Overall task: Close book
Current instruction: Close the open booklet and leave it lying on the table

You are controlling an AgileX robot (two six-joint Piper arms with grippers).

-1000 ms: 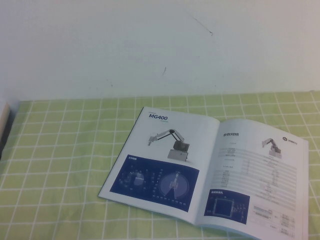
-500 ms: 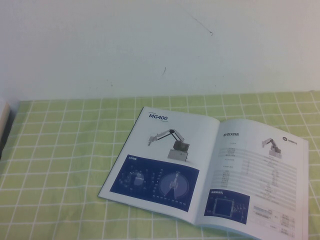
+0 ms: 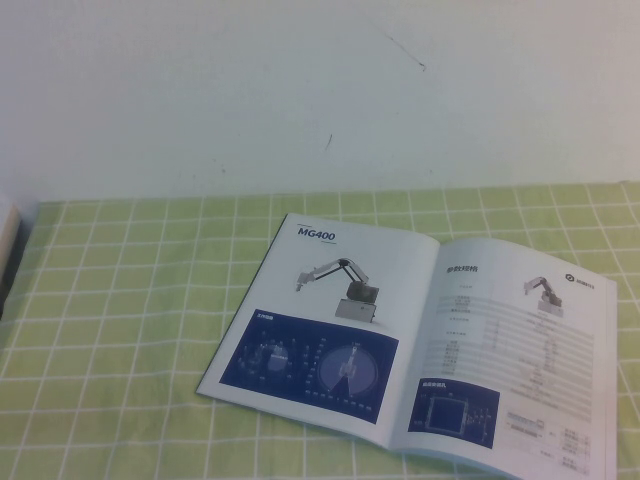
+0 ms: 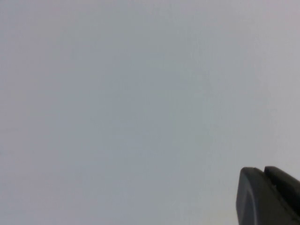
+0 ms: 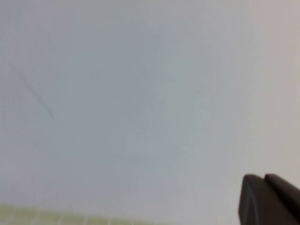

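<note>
An open booklet (image 3: 400, 340) lies flat on the green checked tablecloth (image 3: 120, 300), right of centre and running off the lower right. Its left page shows "MG400", a robot arm photo and a blue panel; its right page holds text and a small blue picture. Neither arm appears in the high view. In the left wrist view my left gripper (image 4: 263, 172) shows as two dark tips pressed together, shut, facing only the pale wall. My right gripper (image 5: 264, 178) looks the same in the right wrist view, shut and holding nothing, with a sliver of green cloth (image 5: 56, 216) below it.
A white wall (image 3: 320, 90) with a few dark marks rises behind the table. A pale object (image 3: 6, 240) sits at the table's far left edge. Bare cloth stretches left of the booklet.
</note>
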